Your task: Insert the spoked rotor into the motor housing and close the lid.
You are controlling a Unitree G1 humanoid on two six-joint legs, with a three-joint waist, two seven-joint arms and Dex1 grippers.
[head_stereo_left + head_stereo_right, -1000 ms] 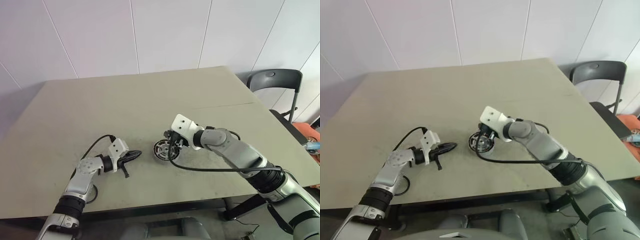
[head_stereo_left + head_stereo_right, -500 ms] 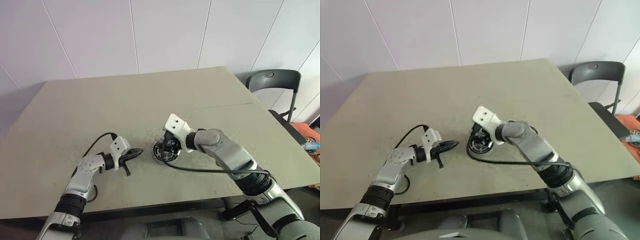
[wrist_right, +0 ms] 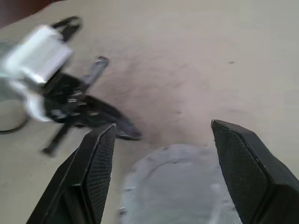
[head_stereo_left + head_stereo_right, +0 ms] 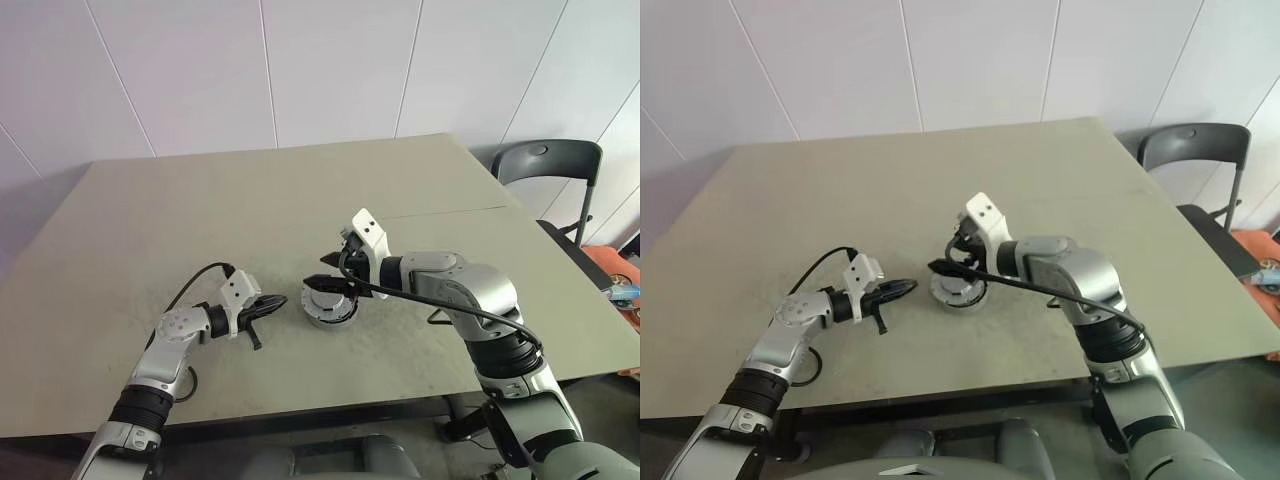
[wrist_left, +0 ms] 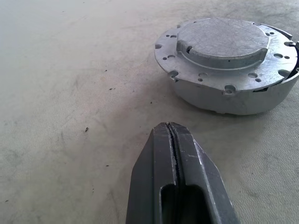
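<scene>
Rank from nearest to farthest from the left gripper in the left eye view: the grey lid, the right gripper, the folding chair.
1. The grey lid, just off the left gripper tips.
2. The right gripper, above the lid's far side.
3. The folding chair, beyond the table's right corner.

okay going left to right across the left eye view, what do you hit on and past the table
left gripper, shut → grey lid closed on the motor housing → right gripper, open just above it → folding chair beyond the table edge.
</scene>
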